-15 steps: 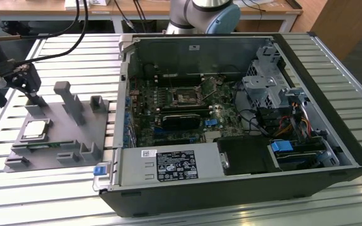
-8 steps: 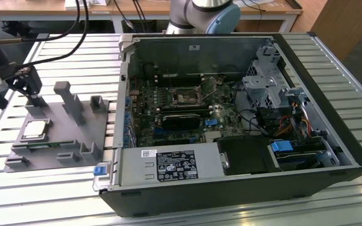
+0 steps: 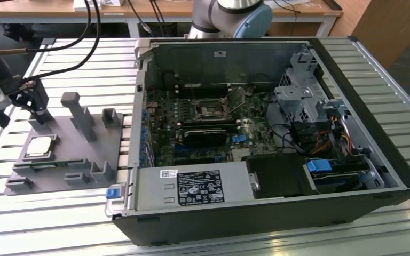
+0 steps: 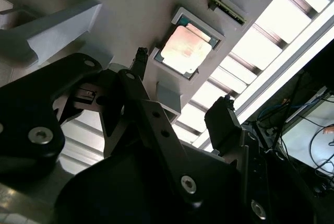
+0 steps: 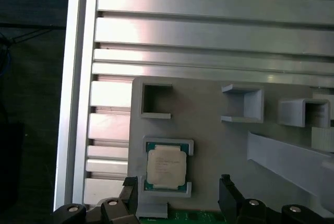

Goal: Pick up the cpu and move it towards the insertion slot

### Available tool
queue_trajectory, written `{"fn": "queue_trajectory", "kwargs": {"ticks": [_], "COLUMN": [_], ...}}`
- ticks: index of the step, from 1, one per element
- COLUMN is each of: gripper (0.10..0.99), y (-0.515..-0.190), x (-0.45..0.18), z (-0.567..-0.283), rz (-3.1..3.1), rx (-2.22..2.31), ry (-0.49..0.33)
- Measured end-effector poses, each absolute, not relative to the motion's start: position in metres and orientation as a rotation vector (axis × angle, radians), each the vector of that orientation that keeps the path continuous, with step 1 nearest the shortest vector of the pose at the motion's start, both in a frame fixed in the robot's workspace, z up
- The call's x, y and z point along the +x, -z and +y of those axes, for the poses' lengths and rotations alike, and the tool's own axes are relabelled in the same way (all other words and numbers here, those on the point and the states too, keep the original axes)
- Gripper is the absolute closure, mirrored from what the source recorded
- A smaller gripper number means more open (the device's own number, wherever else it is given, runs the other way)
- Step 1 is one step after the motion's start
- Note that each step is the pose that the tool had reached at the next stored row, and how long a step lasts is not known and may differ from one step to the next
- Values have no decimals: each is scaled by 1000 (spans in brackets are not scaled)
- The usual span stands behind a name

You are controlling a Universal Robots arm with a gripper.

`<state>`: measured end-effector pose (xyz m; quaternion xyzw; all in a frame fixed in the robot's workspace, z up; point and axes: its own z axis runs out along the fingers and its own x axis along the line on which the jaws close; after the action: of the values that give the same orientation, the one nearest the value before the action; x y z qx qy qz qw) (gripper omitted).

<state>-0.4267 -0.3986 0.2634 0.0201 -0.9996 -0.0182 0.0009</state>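
The cpu, a small square chip with a silver top, lies flat in a recess of the grey plastic tray at the exterior view's left. Both wrist views show the cpu in its recess. My gripper hangs above the tray's far left corner, a little beyond the chip and apart from it. It is open, and nothing sits between its black fingers. The gripper is in both wrist views too. The insertion slot is a square socket on the motherboard inside the open computer case.
Upright grey posts rise from the tray beside my gripper. A thin green memory strip lies in the tray just in front of the cpu. The black computer case walls in the motherboard. The arm's base stands behind it on the slatted metal table.
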Motion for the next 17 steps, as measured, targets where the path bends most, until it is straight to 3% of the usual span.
{"fn": "queue_trajectory", "kwargs": {"ticks": [17], "gripper": [369], "y": [-256], "x": [-427], "z": [-399], "rz": [-3139], "rx": [65], "ry": [57]}}
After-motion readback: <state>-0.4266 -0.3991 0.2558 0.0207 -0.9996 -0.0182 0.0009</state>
